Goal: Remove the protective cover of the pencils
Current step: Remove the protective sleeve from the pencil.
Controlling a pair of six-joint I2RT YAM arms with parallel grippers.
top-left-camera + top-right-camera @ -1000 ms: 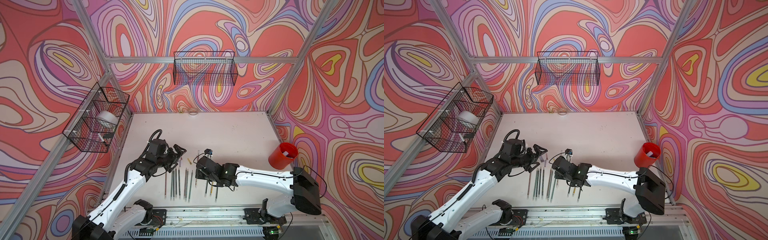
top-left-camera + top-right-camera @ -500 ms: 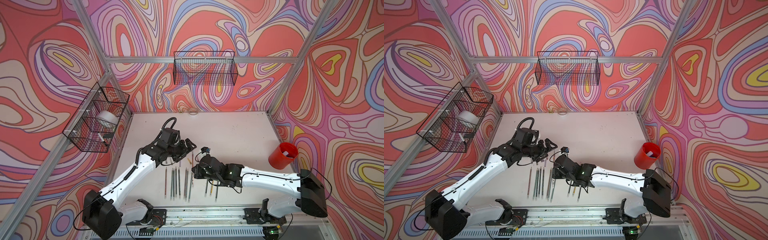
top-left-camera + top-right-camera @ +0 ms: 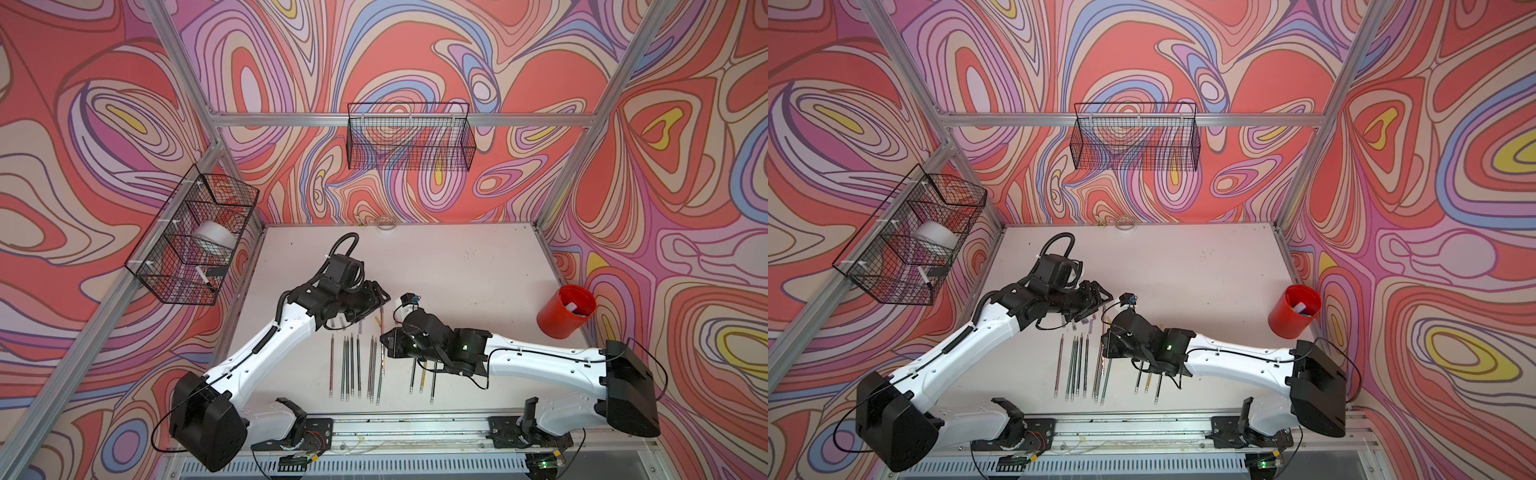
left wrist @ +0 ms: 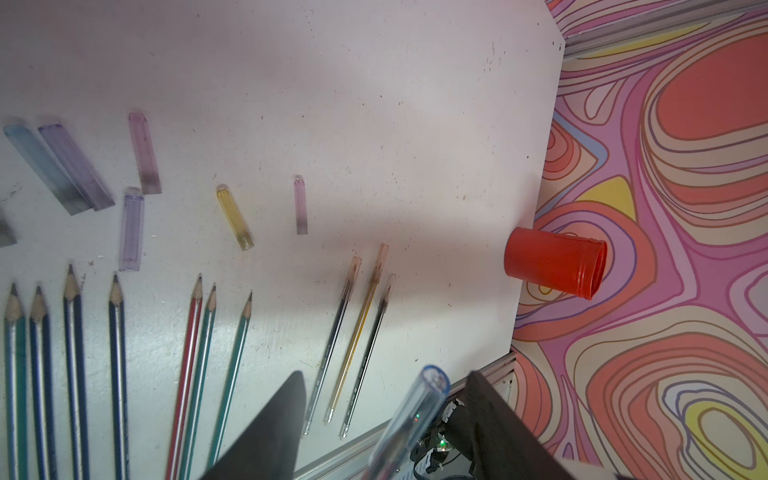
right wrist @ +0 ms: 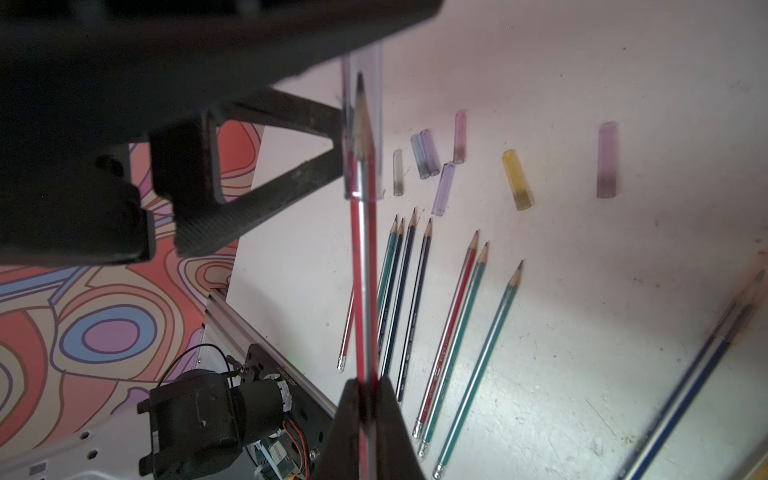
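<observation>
We note: right fingers (image 5: 351, 419) clamped on red pencil (image 5: 363, 270), held above surface (image 3: 457, 257), well apart from red cup (image 3: 561, 316). Protective cover (image 4: 415, 415) sits on pencil tip, between half-spread left fingers (image 4: 274, 432), no squeeze visible. Loose covers (image 4: 235, 216), bare pencils (image 4: 118, 353) farther from cup.

The left arm (image 3: 266, 349) and right arm (image 3: 540, 365) lean inward, wrists close together, the left gripper (image 4: 385, 376) with jaws apart, the right gripper (image 5: 366, 388) clamped on a red pencil (image 5: 362, 270).
</observation>
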